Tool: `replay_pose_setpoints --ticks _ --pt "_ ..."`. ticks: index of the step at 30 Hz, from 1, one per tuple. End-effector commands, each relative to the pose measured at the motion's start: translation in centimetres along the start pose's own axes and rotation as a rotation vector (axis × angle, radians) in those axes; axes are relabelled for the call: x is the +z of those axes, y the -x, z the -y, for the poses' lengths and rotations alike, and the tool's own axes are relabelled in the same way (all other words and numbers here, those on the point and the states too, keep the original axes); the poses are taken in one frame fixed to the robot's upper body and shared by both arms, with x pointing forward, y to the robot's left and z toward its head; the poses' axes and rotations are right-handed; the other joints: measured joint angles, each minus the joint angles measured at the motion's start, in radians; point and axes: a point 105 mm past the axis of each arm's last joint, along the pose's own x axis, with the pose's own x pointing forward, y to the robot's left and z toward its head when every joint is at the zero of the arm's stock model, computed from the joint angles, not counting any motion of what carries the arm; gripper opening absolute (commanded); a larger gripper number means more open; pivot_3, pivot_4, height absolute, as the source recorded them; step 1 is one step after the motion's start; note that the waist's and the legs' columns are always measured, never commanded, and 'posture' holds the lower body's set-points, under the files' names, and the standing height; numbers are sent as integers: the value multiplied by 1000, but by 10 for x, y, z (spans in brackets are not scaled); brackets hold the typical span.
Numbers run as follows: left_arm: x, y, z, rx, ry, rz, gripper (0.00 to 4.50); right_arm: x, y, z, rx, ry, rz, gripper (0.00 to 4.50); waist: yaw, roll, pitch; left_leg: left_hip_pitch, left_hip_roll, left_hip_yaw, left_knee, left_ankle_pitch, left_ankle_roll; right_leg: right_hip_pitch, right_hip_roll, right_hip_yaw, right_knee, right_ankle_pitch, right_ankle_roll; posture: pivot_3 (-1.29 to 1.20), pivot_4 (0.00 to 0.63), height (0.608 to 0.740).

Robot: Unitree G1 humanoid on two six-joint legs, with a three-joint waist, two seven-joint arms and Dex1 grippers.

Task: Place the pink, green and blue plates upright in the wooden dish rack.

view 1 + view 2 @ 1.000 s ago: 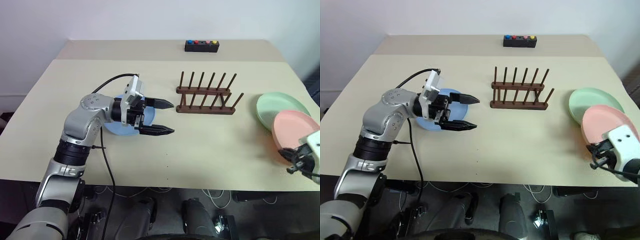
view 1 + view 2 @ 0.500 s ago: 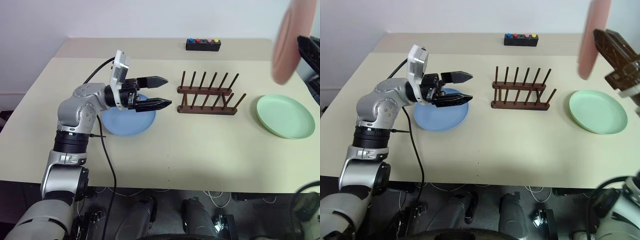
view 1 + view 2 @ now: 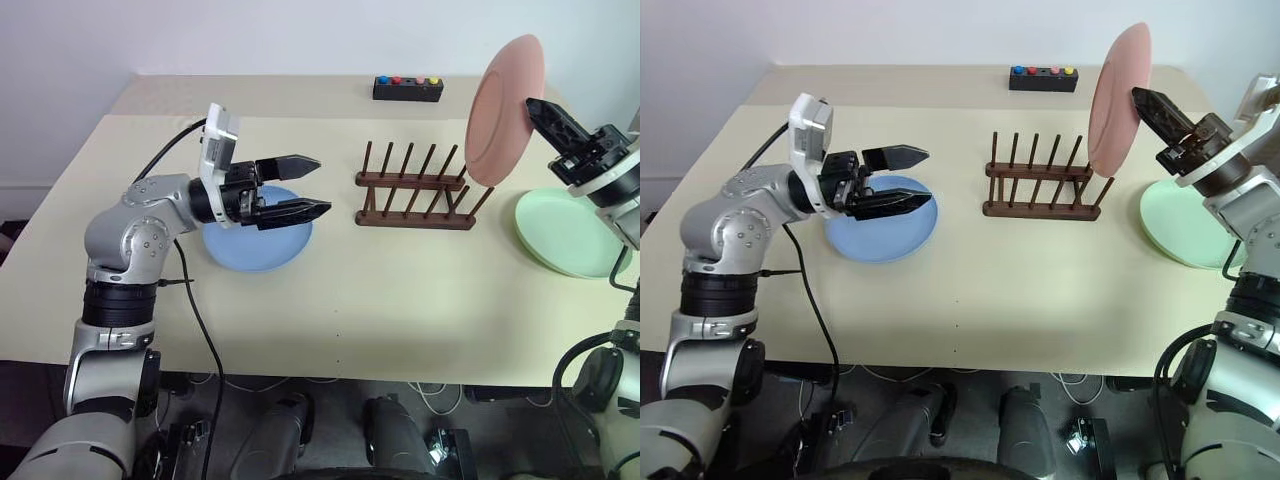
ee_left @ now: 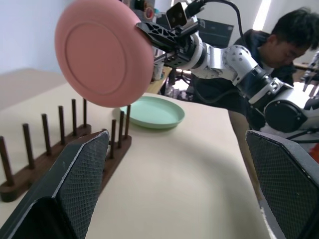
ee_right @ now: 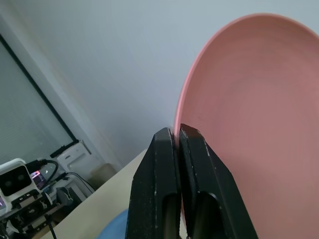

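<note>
Beige tabletop: right gripper [image 3: 540,112] pinches the pink plate [image 3: 503,110] on edge, above the wooden dish rack [image 3: 415,190]'s right end, slots down-left. Left gripper [image 3: 305,185] gapes empty over the blue plate [image 3: 258,245]; green plate [image 3: 565,235] lies far right.

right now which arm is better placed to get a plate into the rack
The right. Its hand is shut on the pink plate's rim, holding it on edge in the air just above the right end of the rack. The left hand is open and empty, over the blue plate lying flat.
</note>
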Motion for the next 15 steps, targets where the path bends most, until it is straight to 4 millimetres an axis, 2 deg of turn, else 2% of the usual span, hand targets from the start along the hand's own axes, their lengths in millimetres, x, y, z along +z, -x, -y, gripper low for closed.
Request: replay_pose_setpoints --ticks 1,6,12,15 --pt "8 4 8 -8 -32 19 4500 12 -4 -7 55 28 6 59 -1 0 0 0 0 0 0 0 0 0 0 0 0 0 0 0 150 740" --pt "7 5 9 -6 -35 7 4500 4 0 4 22 -27 -33 59 -4 0 0 0 0 0 0 0 0 0 0 0 0 0 0 0 150 740" --pt "6 4 9 -11 -30 7 4500 0 3 2 20 -48 -45 59 -3 1 0 0 0 0 0 0 0 0 0 0 0 0 0 0 150 740" --pt "5 0 9 -26 -28 1 4500 -11 7 9 -34 -41 -86 59 -2 1 0 0 0 0 0 0 0 0 0 0 0 0 0 0 150 740"
